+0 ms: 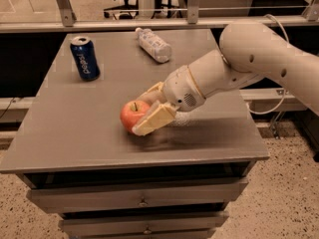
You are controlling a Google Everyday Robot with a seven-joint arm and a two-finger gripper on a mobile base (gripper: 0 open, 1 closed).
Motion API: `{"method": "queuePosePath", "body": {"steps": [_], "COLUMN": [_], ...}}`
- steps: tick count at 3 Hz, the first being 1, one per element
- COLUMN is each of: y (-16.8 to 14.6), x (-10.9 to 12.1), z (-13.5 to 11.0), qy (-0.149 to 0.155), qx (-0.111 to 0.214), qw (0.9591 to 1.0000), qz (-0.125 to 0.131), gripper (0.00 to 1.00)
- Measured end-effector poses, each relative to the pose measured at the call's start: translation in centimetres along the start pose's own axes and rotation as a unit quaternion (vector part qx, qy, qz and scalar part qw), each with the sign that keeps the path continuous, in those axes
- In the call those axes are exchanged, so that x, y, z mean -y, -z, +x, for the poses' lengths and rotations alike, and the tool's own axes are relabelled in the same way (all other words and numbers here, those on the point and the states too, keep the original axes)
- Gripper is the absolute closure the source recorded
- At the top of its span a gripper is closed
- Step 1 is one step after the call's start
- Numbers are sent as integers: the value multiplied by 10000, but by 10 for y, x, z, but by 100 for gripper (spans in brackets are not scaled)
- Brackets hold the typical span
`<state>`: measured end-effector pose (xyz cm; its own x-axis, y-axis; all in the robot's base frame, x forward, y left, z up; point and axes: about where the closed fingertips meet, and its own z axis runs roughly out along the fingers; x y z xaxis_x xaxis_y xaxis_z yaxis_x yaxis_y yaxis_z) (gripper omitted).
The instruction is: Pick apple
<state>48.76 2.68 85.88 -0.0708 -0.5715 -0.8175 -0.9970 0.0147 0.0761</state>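
We see the end effector (141,113) low over the middle of the table (75,128), a little nearer the front edge than the back one. It is closing on the apple (132,114). One pale finger (153,119) lies across the apple's front right side, and the other reaches round behind it, toward the back edge. The apple is red-orange with a yellowish patch and a short dark stem on top. It sits just left of the table's centre, and its left half shows clear of the fingers. It appears to rest on the table top, though from this angle we cannot be sure that its underside touches the surface.

Behind the end effector, the rounded white wrist (184,88) and the thick white arm (254,59) run up and away over the right edge of the table.

A blue soda can (84,59) stands upright near the back left corner, well apart from the apple. A clear plastic bottle (154,45) lies on its side near the middle of the back edge. Below the front edge we see grey drawers (139,200) with small knobs.
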Motion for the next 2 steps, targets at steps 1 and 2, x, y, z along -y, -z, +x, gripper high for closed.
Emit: {"method": "queuePosePath", "body": {"steps": [1, 2], "y": [45, 82], "x": [11, 19], "z": [-15, -28], "qy": [51, 87], "qx": [86, 140], "qw": [9996, 9989], "qz": [258, 449], "gripper": [98, 100]}}
